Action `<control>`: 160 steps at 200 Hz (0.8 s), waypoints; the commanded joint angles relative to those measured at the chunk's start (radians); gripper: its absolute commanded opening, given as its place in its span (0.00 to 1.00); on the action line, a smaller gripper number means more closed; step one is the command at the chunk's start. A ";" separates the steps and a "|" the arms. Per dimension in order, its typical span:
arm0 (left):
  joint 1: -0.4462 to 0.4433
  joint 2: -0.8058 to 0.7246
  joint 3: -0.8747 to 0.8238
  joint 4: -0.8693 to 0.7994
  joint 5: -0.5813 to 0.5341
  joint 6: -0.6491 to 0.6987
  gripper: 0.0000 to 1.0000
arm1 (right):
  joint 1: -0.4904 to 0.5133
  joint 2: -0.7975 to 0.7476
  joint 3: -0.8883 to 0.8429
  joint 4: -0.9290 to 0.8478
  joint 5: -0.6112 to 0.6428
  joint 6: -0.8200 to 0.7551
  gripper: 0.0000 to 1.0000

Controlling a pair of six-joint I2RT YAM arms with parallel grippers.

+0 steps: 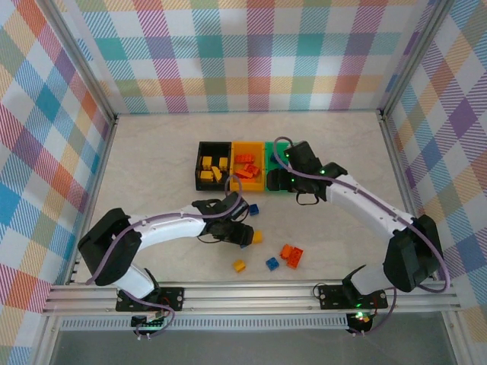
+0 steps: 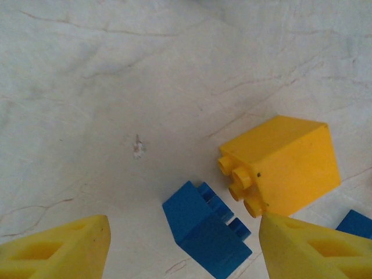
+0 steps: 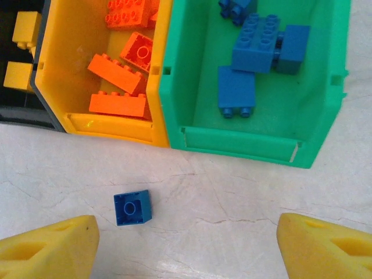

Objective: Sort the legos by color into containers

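The containers stand in a row: a black bin (image 1: 213, 166) with yellow legos, an orange-yellow bin (image 3: 99, 125) with orange ones, and a green bin (image 3: 250, 145) with blue ones. My left gripper (image 2: 183, 250) is open and low over the table. A blue lego (image 2: 206, 226) lies on its side between its fingers, touching neither. A yellow lego (image 2: 285, 165) lies just beyond the right finger (image 2: 314, 250). My right gripper (image 3: 186, 250) is open and empty, just in front of the green bin. An upturned blue lego (image 3: 133, 207) lies to its left.
Loose legos lie near the front of the table: a yellow one (image 1: 239, 265), a blue one (image 1: 272, 263) and an orange pair (image 1: 291, 253). Another blue brick (image 2: 356, 224) shows at the right edge of the left wrist view. Checkered walls enclose the table.
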 commanded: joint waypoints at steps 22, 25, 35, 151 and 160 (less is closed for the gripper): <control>-0.024 0.044 0.021 -0.022 -0.024 -0.001 0.62 | -0.018 -0.050 -0.032 0.032 0.000 0.018 0.81; -0.024 0.046 0.021 -0.021 -0.025 -0.001 0.61 | -0.019 -0.052 -0.034 0.032 -0.001 0.018 0.81; -0.024 0.051 0.016 -0.020 -0.036 -0.003 0.59 | -0.020 -0.059 -0.039 0.033 0.000 0.018 0.81; -0.024 0.050 0.030 -0.047 -0.065 -0.008 0.33 | -0.039 -0.094 -0.064 0.045 -0.009 0.024 0.81; -0.024 0.047 0.037 -0.051 -0.064 -0.009 0.30 | -0.039 -0.098 -0.068 0.045 -0.006 0.026 0.81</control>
